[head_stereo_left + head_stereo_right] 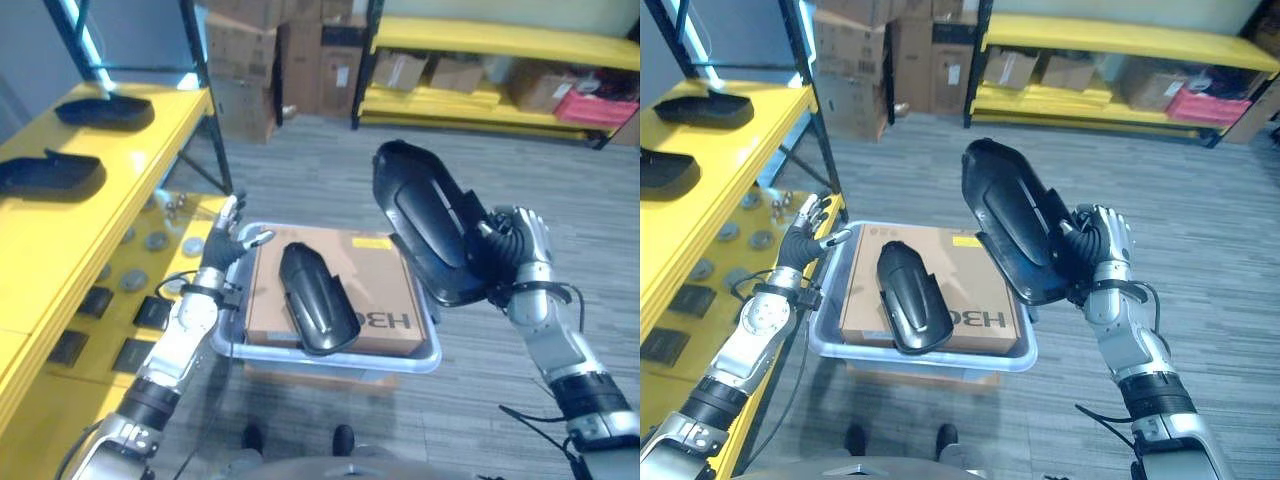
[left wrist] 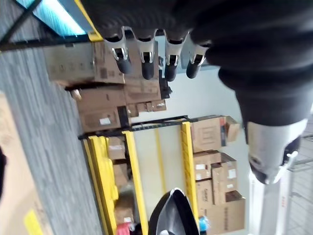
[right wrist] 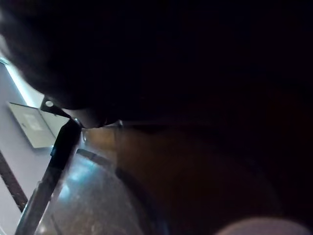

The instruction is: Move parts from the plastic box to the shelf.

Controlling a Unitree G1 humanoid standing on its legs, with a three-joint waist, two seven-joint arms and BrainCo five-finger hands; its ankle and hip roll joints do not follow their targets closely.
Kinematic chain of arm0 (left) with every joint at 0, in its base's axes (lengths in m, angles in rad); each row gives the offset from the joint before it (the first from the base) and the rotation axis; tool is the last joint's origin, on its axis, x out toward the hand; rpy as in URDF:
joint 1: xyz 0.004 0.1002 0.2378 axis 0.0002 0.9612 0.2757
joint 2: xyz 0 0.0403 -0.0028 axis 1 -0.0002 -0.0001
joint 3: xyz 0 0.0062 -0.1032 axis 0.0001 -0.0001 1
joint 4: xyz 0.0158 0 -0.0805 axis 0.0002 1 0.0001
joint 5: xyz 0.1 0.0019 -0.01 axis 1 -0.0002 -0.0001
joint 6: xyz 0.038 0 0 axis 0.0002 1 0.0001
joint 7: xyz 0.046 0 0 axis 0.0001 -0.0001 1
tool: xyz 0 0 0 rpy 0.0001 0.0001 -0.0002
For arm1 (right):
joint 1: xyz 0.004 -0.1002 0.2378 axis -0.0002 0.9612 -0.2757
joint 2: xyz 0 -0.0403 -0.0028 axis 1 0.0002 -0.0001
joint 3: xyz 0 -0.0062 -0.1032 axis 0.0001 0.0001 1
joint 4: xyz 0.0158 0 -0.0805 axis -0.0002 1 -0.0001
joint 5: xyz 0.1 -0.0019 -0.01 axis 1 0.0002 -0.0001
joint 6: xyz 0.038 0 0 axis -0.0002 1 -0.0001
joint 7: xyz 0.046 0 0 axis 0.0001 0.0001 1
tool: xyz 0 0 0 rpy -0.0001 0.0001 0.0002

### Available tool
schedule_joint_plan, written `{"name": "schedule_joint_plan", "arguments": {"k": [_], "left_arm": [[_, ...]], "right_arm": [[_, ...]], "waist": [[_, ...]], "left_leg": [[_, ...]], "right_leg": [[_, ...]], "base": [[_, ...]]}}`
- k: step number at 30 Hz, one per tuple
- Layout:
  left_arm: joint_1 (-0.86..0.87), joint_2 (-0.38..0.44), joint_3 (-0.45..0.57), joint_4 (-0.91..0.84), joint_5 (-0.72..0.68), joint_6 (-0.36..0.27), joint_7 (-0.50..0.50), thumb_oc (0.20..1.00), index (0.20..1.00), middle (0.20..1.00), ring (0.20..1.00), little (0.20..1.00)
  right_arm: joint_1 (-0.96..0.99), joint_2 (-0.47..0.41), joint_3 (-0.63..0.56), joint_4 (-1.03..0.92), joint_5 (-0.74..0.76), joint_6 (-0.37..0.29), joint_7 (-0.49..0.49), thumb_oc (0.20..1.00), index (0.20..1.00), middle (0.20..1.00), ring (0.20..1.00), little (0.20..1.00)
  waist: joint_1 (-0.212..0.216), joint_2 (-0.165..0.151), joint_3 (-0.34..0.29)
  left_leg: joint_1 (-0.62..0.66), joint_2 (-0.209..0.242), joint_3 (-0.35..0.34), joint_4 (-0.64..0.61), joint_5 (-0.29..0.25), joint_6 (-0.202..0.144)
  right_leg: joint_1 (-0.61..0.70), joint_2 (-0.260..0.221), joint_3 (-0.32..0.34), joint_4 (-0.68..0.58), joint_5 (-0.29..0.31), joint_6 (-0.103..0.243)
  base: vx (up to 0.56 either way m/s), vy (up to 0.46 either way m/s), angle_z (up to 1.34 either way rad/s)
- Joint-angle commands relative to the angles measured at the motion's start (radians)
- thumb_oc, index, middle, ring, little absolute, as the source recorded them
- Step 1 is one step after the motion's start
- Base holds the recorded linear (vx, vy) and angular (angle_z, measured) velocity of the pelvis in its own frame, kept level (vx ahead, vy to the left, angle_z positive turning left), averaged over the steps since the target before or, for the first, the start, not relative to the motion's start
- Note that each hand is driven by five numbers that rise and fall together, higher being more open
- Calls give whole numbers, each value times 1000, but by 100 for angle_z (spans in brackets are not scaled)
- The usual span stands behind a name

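The carrying step looks to be in hand: the right hand [image 1: 1102, 250] holds a large glossy black moulded plastic part [image 1: 1015, 220] aloft above the grey plastic box [image 1: 930, 356], its fingers seemingly curled round the part's edge, though that grip is partly hidden. The next move calls for swinging it left to the yellow metal shelf [image 1: 60, 225], where two similar black parts [image 1: 50, 175] lie. The left hand [image 1: 228, 243] hovers empty, fingers spread, beside the box, where another black part [image 1: 315, 298] rests on a brown cardboard carton [image 1: 385, 285]

Both eye views look down from the head on the plastic box [image 1: 330, 355]; wrist views sit close.
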Motion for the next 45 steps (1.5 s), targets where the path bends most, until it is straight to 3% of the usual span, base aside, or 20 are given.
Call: {"name": "schedule_joint_plan", "arguments": {"k": [1, 4, 5, 9, 20, 23, 26, 30, 33, 36, 45], "left_arm": [[-84, -30, -59, 63, -88, -7, -25, 1000, 1000, 1000, 1000, 1000], [-89, -58, -74, 66, -161, 2, -33, 1000, 1000, 1000, 1000, 1000], [-97, -78, -92, 52, -278, 16, -50, 1000, 1000, 1000, 1000, 1000], [-115, -95, -114, 39, -360, 27, -46, 1000, 1000, 1000, 1000, 1000], [-154, -111, -131, 101, -264, 42, 19, 1000, 1000, 1000, 1000, 1000], [-157, -120, -131, 116, -241, 35, 36, 1000, 1000, 1000, 1000, 1000], [-137, -132, -94, 91, -185, 2, 129, 1000, 1000, 1000, 1000, 1000], [-127, -138, -82, 85, -173, -9, 159, 1000, 1000, 1000, 1000, 1000], [-125, -143, -82, 87, -220, -17, 147, 1000, 1000, 1000, 1000, 1000], [-117, -153, -89, 60, -373, -28, 74, 1000, 1000, 1000, 1000, 1000], [-113, -163, -117, 52, -515, -13, -34, 1000, 1000, 1000, 1000, 1000]], "right_arm": [[-31, -43, -36, -77, -92, -43, -51, 200, 200, 200, 200, 200], [-13, -18, -31, -127, -124, -43, -57, 200, 200, 200, 200, 200], [10, 10, -15, -185, -175, -44, -64, 200, 200, 200, 200, 200], [23, 31, 10, -239, -231, -39, -84, 200, 200, 200, 200, 200], [-11, 60, 43, -344, -269, -45, -159, 200, 200, 200, 200, 200], [-12, 59, 49, -355, -294, -29, -172, 200, 200, 200, 200, 200], [-9, 82, 36, -350, -309, 8, -237, 200, 200, 200, 200, 200], [-4, 96, 26, -359, -298, 2, -274, 200, 200, 200, 200, 200], [-5, 104, 24, -376, -290, -9, -283, 200, 200, 200, 200, 200], [-23, 113, 45, -380, -285, -22, -273, 200, 200, 200, 200, 200], [-69, 141, 105, -341, -254, -42, -235, 200, 200, 200, 200, 200]], "waist": [[23, -24, -65], [17, -20, -75], [13, -16, -83], [7, -10, -90], [4, -9, -88], [5, -10, -86], [9, -16, -80], [8, -18, -80], [7, -19, -80], [7, -19, -83], [7, -19, -86]], "left_leg": [[97, 38, 11, 0, -165, -10], [113, 40, 15, 0, -170, -8], [127, 43, 18, 0, -175, -7], [139, 47, 20, 0, -178, -8], [137, 50, 17, 0, -173, -8], [137, 50, 17, 0, -173, -8], [134, 50, 16, 0, -170, -7], [130, 49, 14, 0, -168, -7], [125, 49, 12, 0, -166, -6], [121, 48, 12, 0, -165, -6], [116, 47, 14, 0, -165, -4]], "right_leg": [[64, -63, 18, 19, -159, 75], [76, -62, 22, 19, -162, 74], [88, -59, 25, 19, -166, 73], [97, -56, 27, 18, -168, 71], [95, -52, 33, 21, -168, 68], [95, -53, 31, 21, -168, 68], [91, -52, 29, 23, -167, 66], [85, -51, 29, 25, -167, 66], [80, -52, 29, 29, -166, 66], [73, -52, 29, 33, -165, 66], [67, -52, 33, 39, -163, 65]], "base": [[59, -8, -3], [43, -12, -12], [29, -21, -12], [12, -8, -4], [0, 0, 0], [0, 0, 0], [0, 0, 0], [0, 0, 0], [0, 0, 0], [0, 0, 0], [0, 0, 0]]}}
